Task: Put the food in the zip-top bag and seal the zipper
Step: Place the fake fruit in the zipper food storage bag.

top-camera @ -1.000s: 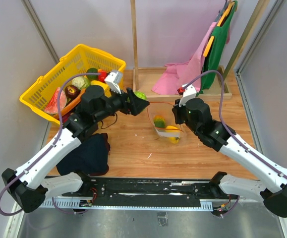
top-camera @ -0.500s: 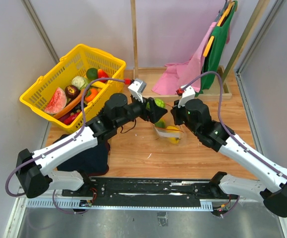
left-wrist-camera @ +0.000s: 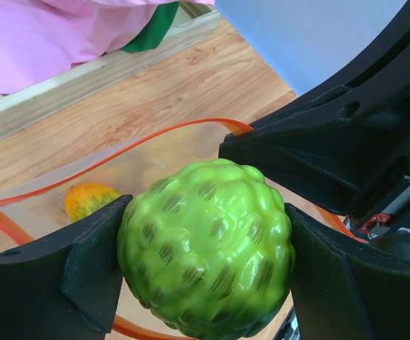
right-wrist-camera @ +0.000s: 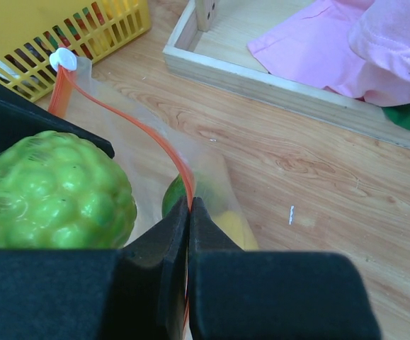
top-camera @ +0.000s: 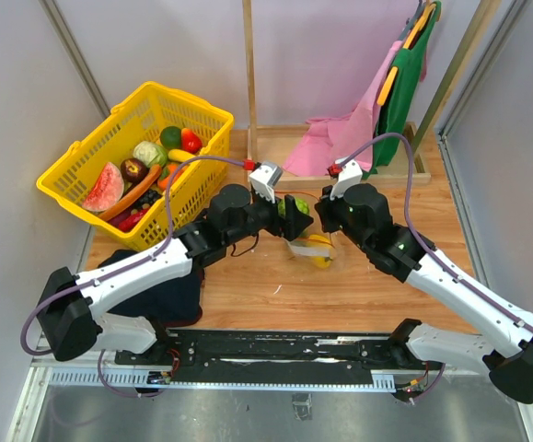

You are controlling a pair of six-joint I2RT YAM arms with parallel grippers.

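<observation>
My left pincer [left-wrist-camera: 205,263] is clamped on a bumpy green fruit [left-wrist-camera: 206,248], with one black pad pressed to each side. The fruit hangs just over the open mouth of the zip-top bag [top-camera: 307,245], which hangs from my right pincer between my two arms. From the left wrist I see the zipper [left-wrist-camera: 120,152] curving round behind and under the fruit, so the rim stands apart. A yellow-orange piece [left-wrist-camera: 91,200] already lies inside, beneath the clear wall.

My right pincer [right-wrist-camera: 188,234] is pinched tight on the zipper at the bag's rim and holds that edge up. From its fingers the red-orange strip runs away to a small white slider [right-wrist-camera: 63,60] near the yellow basket [top-camera: 77,152]. A green piece [right-wrist-camera: 171,198] shows through the plastic just beside those fingers.

Room is tight at the mouth. The right pincer's black body sits just beside the fruit, and from above the two wrists nearly touch. On the far side, the edge of the wooden tray [right-wrist-camera: 261,81] with the pink cloth [top-camera: 326,147] lies near the bag. The basket stands to the left, holding other toy produce. Bare wood lies open on the near side of the bag and to its right. A dark cloth [top-camera: 165,285] lies under my left arm at the desk's near left.
</observation>
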